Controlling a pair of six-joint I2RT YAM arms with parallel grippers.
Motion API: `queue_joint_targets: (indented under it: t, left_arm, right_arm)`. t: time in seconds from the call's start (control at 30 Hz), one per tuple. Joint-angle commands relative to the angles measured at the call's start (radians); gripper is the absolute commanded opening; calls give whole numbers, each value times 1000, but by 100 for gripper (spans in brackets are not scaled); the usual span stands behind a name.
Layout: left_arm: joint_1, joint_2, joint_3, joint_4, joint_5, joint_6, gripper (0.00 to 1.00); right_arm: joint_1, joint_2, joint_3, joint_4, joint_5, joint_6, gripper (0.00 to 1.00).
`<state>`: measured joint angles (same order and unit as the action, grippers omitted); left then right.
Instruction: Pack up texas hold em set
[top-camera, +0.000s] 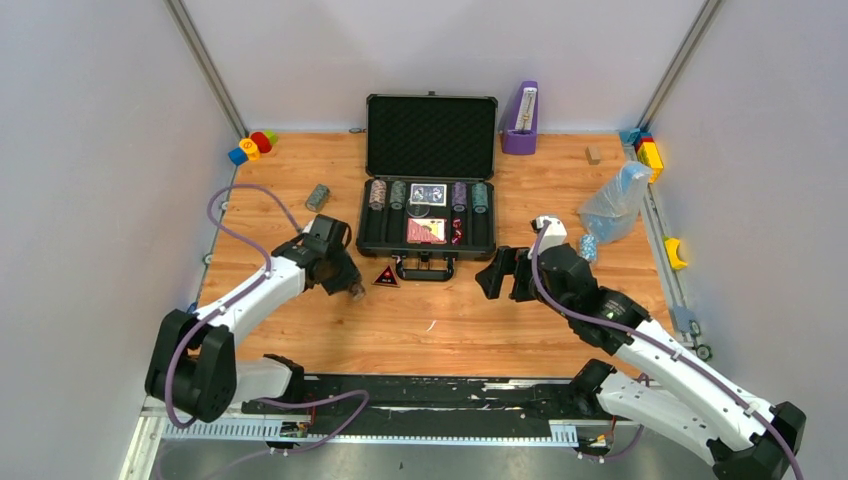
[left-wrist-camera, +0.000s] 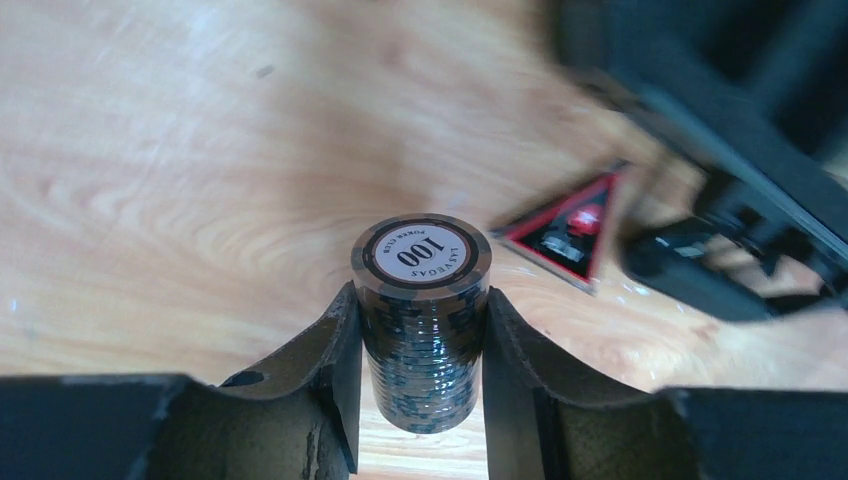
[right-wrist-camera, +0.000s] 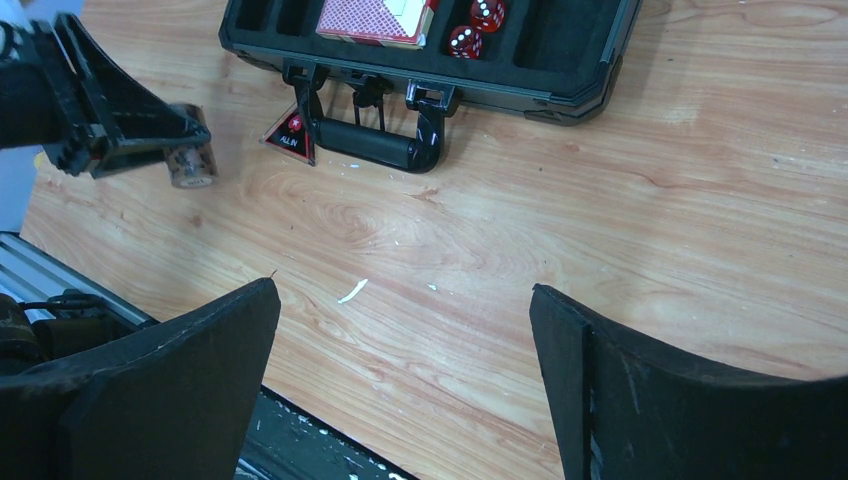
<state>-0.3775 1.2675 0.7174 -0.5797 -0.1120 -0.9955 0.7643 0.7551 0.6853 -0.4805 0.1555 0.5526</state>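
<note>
The black case (top-camera: 428, 245) lies open at mid-table with its lid upright. It holds several chip rolls (top-camera: 398, 194), two card decks (top-camera: 425, 231) and red dice (top-camera: 457, 232). My left gripper (top-camera: 352, 288) is shut on a brown "100" chip roll (left-wrist-camera: 421, 330) and holds it just left of the dark red triangle (top-camera: 386, 277), to the left of the case handle (top-camera: 426, 268). The triangle also shows in the left wrist view (left-wrist-camera: 565, 228). My right gripper (top-camera: 495, 275) is open and empty above bare wood (right-wrist-camera: 405, 300), right of the handle. A loose chip roll (top-camera: 317, 197) lies left of the case. Another (top-camera: 588, 247) lies to its right.
A clear plastic bag (top-camera: 615, 203) lies right of the case. A purple upright object (top-camera: 520, 120) stands at the back. Toy blocks sit at the back left (top-camera: 252, 146) and back right (top-camera: 648, 150). A small wooden block (top-camera: 593, 154) lies nearby.
</note>
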Motion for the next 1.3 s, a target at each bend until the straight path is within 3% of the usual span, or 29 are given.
queue_joint_targets:
  t: [0.0, 0.17, 0.33, 0.5, 0.7, 0.8, 0.83, 0.9, 1.17, 1.2, 1.27]
  left_arm:
    - [-35, -107, 93, 161, 64, 304, 0]
    - [-36, -95, 218, 180, 51, 480, 0]
    - [-34, 72, 395, 170, 43, 718, 0]
    - [-31, 299, 567, 99, 34, 792, 0]
    - [-26, 446, 680, 119, -10, 817, 0]
    - [-21, 499, 733, 91, -4, 818, 20]
    - [-20, 529, 770, 53, 2, 811, 50]
    - [-20, 567, 821, -5, 8, 803, 97]
    - [-19, 486, 783, -43, -30, 787, 98]
    - [-20, 455, 750, -41, 2, 790, 96]
    - [-20, 413, 687, -27, 71, 795, 79]
  right_arm:
    - [-3, 1, 10, 34, 7, 1, 98]
    - [-3, 16, 17, 39, 14, 1, 98]
    - [-4, 34, 26, 40, 22, 4, 98]
    - [-3, 56, 46, 40, 37, -7, 98]
    - [-3, 67, 60, 38, 62, -14, 98]
    - [-4, 78, 64, 38, 68, -15, 98]
    - [-3, 82, 67, 38, 66, -16, 98]
    - [-3, 89, 73, 36, 65, -17, 98]
    - [-3, 84, 66, 37, 60, -11, 98]
    - [-3, 84, 64, 36, 58, -11, 98]
    - [-3, 82, 61, 36, 57, -11, 98]
